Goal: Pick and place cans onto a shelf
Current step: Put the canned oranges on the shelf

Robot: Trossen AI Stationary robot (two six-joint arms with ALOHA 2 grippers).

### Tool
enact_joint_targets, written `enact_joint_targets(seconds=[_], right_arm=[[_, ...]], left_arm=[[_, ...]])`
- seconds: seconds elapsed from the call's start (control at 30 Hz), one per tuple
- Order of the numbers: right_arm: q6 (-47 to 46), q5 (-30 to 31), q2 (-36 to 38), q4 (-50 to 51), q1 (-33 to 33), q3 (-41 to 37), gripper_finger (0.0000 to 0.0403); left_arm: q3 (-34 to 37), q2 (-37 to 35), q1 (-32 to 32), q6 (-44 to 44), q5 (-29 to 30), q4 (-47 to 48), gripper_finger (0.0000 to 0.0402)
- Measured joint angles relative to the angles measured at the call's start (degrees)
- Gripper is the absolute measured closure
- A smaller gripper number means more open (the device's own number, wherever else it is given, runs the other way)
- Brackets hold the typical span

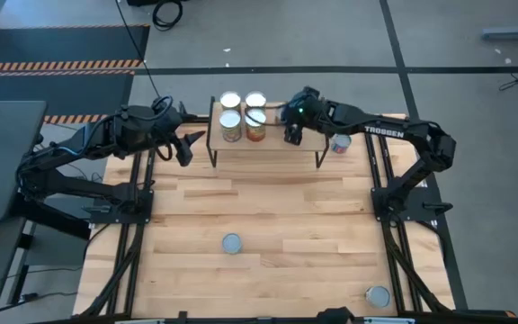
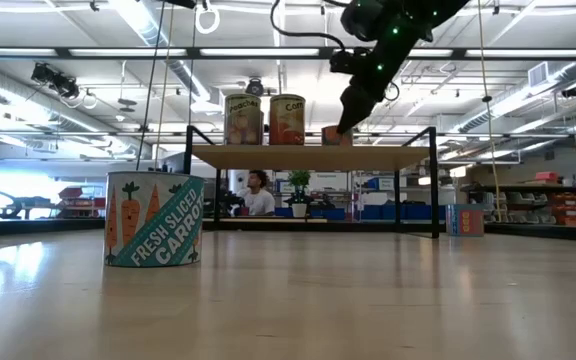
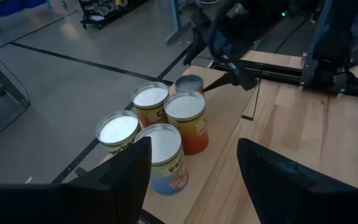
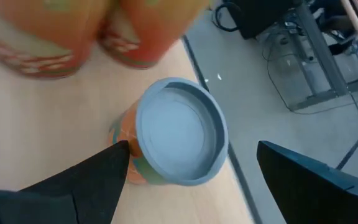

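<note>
Bright, even light from ceiling strip lamps (image 2: 148, 25); glare whitens the can tops (image 3: 118, 129). Soft shadows under the shelf (image 1: 268, 151). Close cans (image 4: 36, 37) by the right wrist blur.

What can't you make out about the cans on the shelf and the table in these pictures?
- Small orange can with grey lid: high view, the right gripper covers it.
- Four tall cans: low view shows two; front pair hides the rest.
- Can beside the light-wood shelf: label too small in high view.
- Left gripper: finger bases cut off, left wrist view.

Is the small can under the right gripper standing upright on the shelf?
Upright: the small can shows its round top, base on the shelf, between the open right gripper fingers.
</note>
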State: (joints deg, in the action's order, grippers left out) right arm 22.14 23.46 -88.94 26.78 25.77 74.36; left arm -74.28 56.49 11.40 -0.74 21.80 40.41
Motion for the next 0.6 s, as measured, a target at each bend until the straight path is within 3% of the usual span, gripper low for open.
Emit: enact_joint_targets(seconds=[0.13,0.6], right_arm=[[-1.3,-3.9,1.3,1.2,2.0,0.6,0.0041],[-1.2,-5.3,1.0,2.4,9.3,0.6,0.0041]], left_arm=[[0.0,0.0,0.0,-0.1,0.0,-0.2,0.0159],[0.0,0.0,0.0,-2.8,0.0,-2.1,0.0159]])
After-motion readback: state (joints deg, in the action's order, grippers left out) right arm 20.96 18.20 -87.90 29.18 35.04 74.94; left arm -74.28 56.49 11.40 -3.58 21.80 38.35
